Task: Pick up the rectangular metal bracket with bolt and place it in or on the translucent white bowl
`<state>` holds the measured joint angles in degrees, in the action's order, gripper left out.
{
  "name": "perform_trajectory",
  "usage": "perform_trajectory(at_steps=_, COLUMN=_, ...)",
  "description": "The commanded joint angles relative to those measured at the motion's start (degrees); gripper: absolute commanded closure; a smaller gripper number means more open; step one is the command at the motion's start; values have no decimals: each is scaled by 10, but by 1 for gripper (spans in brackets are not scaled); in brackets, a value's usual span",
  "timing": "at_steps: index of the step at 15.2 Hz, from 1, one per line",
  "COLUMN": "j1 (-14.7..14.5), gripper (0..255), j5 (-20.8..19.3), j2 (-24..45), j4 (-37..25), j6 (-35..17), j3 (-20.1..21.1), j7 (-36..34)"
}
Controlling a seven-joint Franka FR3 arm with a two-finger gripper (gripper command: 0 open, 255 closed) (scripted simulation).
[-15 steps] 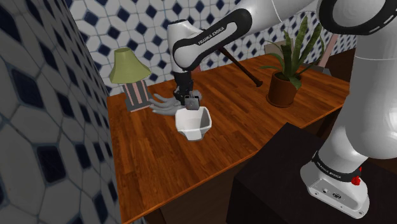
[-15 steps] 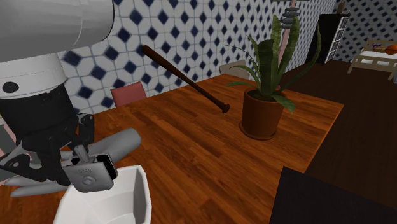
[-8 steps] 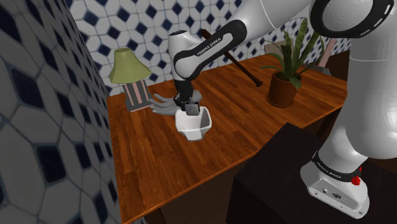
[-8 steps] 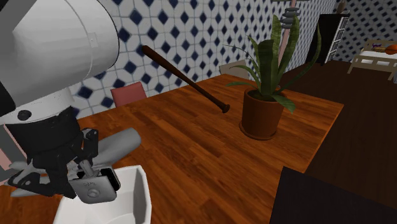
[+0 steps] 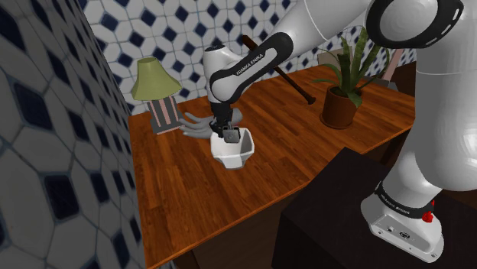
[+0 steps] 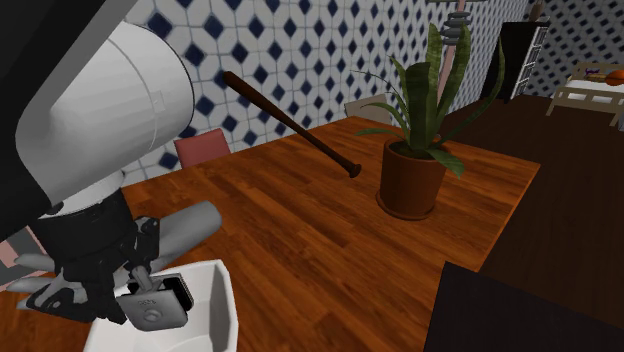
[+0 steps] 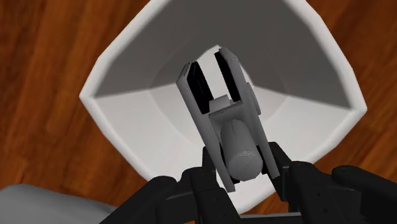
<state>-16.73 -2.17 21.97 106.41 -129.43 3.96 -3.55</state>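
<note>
- Clasping the grey bracket [image 7: 216, 95] near its bolt end, the gripper [image 7: 243, 160] is clenched on it, one finger on either side, so the forked end points down.
- The bracket hangs inside the mouth of the white bowl [image 7: 137, 130], above the bowl's floor. I cannot tell whether it touches. Held this low, it would likely drop a short way and not bounce out.
- The bowl stands upright on the wooden table [image 5: 267, 172].
- A grey object [image 5: 193, 126] lies just behind the bowl. The lamp [image 5: 155, 79] and potted plant [image 5: 342, 107] stand well apart from it, leaving the arm room.
</note>
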Motion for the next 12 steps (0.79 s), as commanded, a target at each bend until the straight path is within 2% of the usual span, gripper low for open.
perform_trajectory(at_steps=1, j1=0, gripper=255, j5=0, j2=0, j4=0, j6=0, j3=0, j7=0)
perform_trajectory(at_steps=3, j1=0, gripper=255, j5=0, j2=0, j4=0, j6=0, j3=0, j7=0)
perform_trajectory(at_steps=4, j1=0, gripper=0, j5=0, j2=0, j4=0, j6=0, j3=0, j7=0)
perform_trajectory(at_steps=9, j1=0, gripper=0, j5=0, j2=0, j4=0, j6=0, j3=0, j7=0)
perform_trajectory(at_steps=12, j1=1, gripper=0, j5=3, j2=-30, j4=-18, j6=47, j3=1, j7=2)
